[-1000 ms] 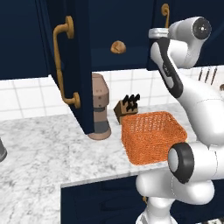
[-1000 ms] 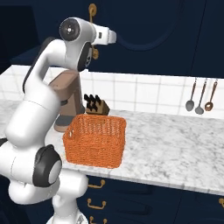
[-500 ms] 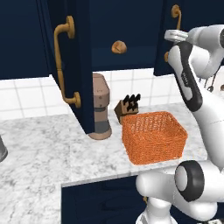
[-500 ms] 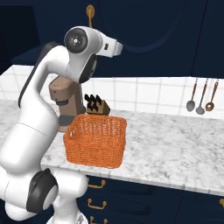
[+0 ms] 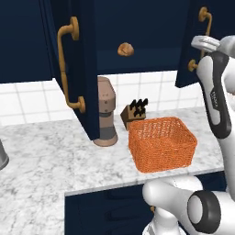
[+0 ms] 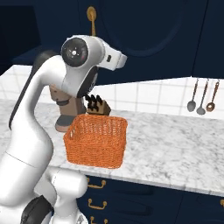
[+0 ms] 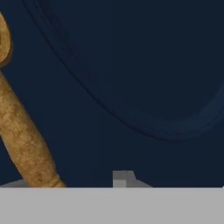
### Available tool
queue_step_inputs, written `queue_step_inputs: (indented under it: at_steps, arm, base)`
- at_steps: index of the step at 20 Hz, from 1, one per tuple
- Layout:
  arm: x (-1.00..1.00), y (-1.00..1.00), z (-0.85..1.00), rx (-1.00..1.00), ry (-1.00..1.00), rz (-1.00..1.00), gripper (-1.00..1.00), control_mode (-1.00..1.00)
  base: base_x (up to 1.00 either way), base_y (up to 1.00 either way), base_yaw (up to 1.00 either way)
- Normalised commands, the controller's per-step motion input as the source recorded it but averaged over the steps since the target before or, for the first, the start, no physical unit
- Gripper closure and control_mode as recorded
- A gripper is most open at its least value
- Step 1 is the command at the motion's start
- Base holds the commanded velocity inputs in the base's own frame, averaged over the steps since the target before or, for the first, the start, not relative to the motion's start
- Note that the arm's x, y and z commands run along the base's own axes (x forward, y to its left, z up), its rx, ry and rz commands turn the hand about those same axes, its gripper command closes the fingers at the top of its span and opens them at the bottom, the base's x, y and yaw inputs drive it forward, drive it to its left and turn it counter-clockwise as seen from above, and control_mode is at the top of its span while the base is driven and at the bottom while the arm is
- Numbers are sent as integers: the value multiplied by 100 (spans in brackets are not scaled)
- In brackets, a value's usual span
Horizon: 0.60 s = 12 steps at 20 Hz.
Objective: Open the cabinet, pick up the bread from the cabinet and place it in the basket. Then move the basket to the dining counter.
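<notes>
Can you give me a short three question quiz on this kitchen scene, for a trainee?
1. True or false: the bread already lies in the basket.
2. Multiple choice: what stands right behind the basket on the worktop? A) a kettle B) a knife block C) a toaster
3. Fill the gap: in the hand view, the brass ____ of a cabinet door runs close past the camera.

Key:
1. False: it sits on the shelf inside the open cabinet.
2. B
3. handle
</notes>
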Motion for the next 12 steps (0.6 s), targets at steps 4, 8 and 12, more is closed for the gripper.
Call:
queue_step_inputs:
  at_steps: [4,8,12]
  arm:
    - [-100,-100,-24,9,0,0,100,-100]
    - [-100,-100,-19,8,0,0,100,-100]
    - [-100,-100,-18,8,-1,0,100,-100]
  base:
    - [0,0,0]
    - [0,0,0]
    - [0,0,0]
